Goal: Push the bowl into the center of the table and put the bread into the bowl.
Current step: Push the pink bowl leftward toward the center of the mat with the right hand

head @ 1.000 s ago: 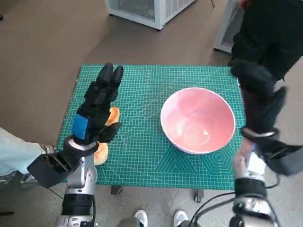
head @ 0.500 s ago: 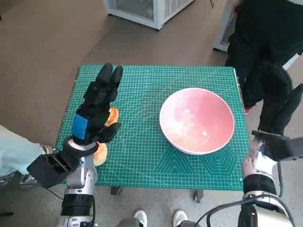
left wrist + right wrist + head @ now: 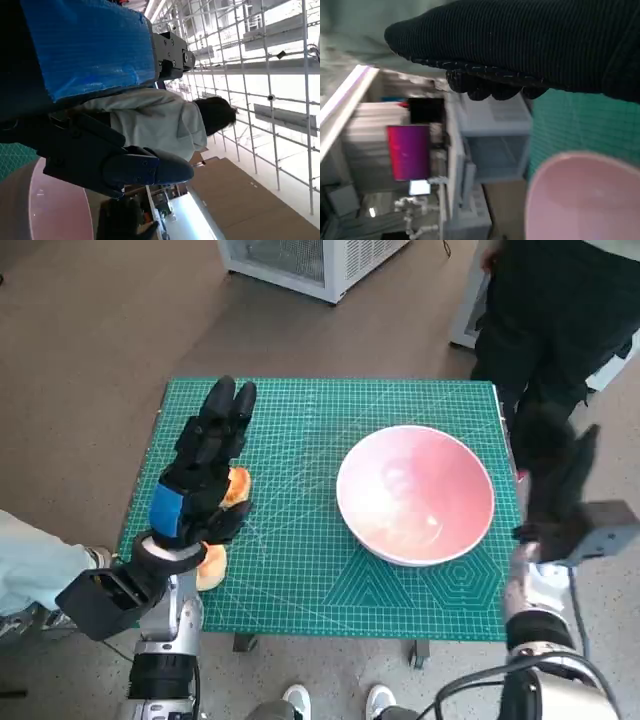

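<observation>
**Right hand off the table's right edge, bowl not yet centred**

Over the last second: right hand (image 3: 556, 478) lowered from higher up at the table's (image 3: 300, 400) right edge to stand upright just right of the bowl (image 3: 415, 494), off the mat's edge. Bowl not moved yet — sits right of centre, so the push has not begun. Left hand (image 3: 203, 465) and bread (image 3: 236, 486) unmoved.

Right hand now: fingers straight and together, pointing up and away, holding nothing — flat like a paddle, close beside the bowl's right rim, contact not clear from the head view. Right wrist view shows the bowl's pink rim just beyond the glove.

Left hand: spread flat, fingers extended toward the far edge, hovering over the left side of the table and grasping nothing. Bread in 2 orange-brown patches — 1 peeking out at the hand's right side, 1 (image 3: 211, 566) nearer, by the wrist. Well apart from the bowl.

A person (image 3: 560, 310) stands at the far right.
</observation>
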You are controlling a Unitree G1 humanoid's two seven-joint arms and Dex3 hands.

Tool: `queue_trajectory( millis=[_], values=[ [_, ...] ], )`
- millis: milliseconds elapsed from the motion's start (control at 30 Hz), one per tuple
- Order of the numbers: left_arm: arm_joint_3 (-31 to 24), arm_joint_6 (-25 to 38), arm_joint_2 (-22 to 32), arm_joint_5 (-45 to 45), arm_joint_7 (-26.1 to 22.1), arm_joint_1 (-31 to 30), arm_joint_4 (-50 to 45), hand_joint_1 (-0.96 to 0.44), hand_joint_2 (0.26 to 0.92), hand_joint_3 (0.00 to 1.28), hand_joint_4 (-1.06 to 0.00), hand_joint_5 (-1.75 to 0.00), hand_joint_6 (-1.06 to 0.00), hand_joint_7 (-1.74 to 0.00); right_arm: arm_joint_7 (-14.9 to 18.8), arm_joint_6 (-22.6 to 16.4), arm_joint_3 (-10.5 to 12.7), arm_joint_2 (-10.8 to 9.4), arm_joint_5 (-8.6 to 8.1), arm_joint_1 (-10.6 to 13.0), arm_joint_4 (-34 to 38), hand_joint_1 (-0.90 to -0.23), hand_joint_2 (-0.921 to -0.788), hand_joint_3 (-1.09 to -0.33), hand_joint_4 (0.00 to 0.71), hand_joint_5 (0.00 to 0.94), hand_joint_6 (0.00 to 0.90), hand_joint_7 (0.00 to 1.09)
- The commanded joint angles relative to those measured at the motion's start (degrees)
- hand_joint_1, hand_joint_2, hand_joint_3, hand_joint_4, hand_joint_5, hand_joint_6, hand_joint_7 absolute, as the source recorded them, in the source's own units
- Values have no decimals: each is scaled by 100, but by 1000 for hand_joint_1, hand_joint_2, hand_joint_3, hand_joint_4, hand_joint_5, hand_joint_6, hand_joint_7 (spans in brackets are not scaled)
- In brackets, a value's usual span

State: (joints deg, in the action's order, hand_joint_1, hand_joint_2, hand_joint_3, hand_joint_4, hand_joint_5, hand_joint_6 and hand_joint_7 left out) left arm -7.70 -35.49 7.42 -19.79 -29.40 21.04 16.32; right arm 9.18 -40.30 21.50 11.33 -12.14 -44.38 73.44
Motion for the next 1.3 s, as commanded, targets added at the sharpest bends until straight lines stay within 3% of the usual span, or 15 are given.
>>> queue_trajectory(
  millis=[33,200,667,933,1033,1300],
  values=[
    [-18,-52,31,66,63,-107,-180,-690,921,298,-76,-3,-158,-34,138,317,67,-187,-46,-1,145,-644,-921,-910,175,0,146,324],
    [-27,-71,50,121,119,-170,-259,-689,921,297,-78,-4,-159,-35,109,551,82,-370,-21,-90,189,-645,-921,-923,176,1,162,317],
    [-124,-97,180,165,232,-396,-412,-695,921,312,-85,-5,-162,-36,259,1048,268,-756,-163,-457,223,-643,-921,-941,187,5,191,301],
    [-133,-72,195,178,261,-443,-480,-701,921,316,-87,-4,-163,-36,282,1072,306,-812,-142,-501,215,-642,-921,-946,191,6,196,296],
    [-233,-39,263,223,370,-585,-653,-692,921,314,-85,-3,-162,-36,294,1207,260,-1056,-108,-778,246,-639,-921,-946,184,2,190,289],
    [-296,-49,290,245,502,-686,-720,-683,921,313,-100,-9,-178,-43,300,1407,259,-1261,-66,-959,292,-643,-921,-938,169,0,191,276]
  ],
)
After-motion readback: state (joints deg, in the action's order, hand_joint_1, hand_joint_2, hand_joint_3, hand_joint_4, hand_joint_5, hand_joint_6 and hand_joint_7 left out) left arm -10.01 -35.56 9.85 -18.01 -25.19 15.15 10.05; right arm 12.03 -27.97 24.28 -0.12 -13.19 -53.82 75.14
